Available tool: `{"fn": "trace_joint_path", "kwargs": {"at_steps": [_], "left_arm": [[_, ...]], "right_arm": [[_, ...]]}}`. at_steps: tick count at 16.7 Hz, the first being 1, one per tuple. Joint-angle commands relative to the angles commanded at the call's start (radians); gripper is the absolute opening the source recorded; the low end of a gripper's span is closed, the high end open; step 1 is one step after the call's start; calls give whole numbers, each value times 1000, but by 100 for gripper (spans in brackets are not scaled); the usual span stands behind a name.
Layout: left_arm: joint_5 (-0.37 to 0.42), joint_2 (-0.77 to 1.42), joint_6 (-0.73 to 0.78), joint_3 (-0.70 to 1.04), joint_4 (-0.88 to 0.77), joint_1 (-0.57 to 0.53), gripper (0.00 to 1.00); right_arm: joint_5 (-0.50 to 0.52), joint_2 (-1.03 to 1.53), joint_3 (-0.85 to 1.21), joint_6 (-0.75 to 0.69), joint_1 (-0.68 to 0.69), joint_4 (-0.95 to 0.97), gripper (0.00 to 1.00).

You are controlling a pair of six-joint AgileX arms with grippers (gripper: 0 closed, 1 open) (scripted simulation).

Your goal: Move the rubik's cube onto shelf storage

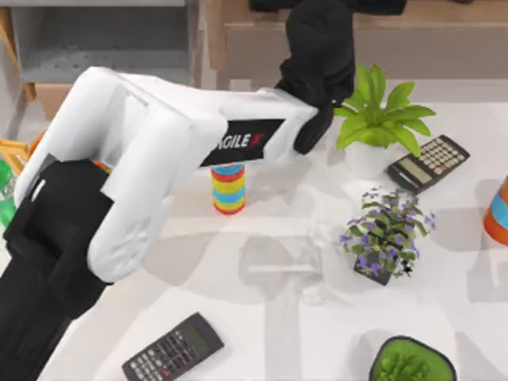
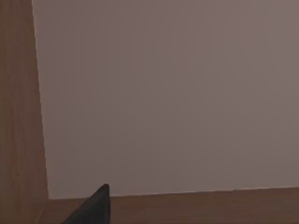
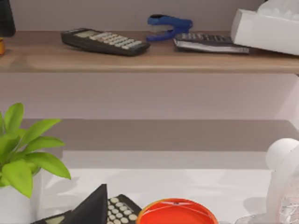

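Note:
My left arm reaches across the table to the shelf storage [image 1: 460,17] at the back, a light-wood unit with a long board [image 3: 187,60] and a grey-brown panel [image 2: 163,93]. The left gripper [image 1: 317,48] hangs over its left part, close to the panel and wooden side wall. In the right wrist view the left gripper is a black shape [image 3: 4,18] just above the board. The rubik's cube is hidden; a yellow-orange sliver [image 3: 1,46] under that shape is too small to name. My right gripper [image 3: 96,209] stays parked at the right side.
On the board lie a calculator [image 3: 105,42], a blue stapler [image 3: 168,25], another calculator [image 3: 210,43] and a white box [image 3: 271,30]. The table holds a striped ring stack [image 1: 228,186], a green plant [image 1: 381,119], a purple plant [image 1: 389,234] and two calculators [image 1: 429,163] [image 1: 171,349]. A grey-lined box unit [image 1: 103,40] stands back left.

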Motion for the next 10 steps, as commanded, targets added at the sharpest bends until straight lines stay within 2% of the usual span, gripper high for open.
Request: {"fn": "trace_joint_path", "kwargs": {"at_steps": [6,10], "left_arm": [[220,-254,207,-272,173,22,100],[413,-453,401,-507,307,152,100]], "right_arm": [[0,0,0,0,0,0,100],[0,0,0,0,0,0,100]]}}
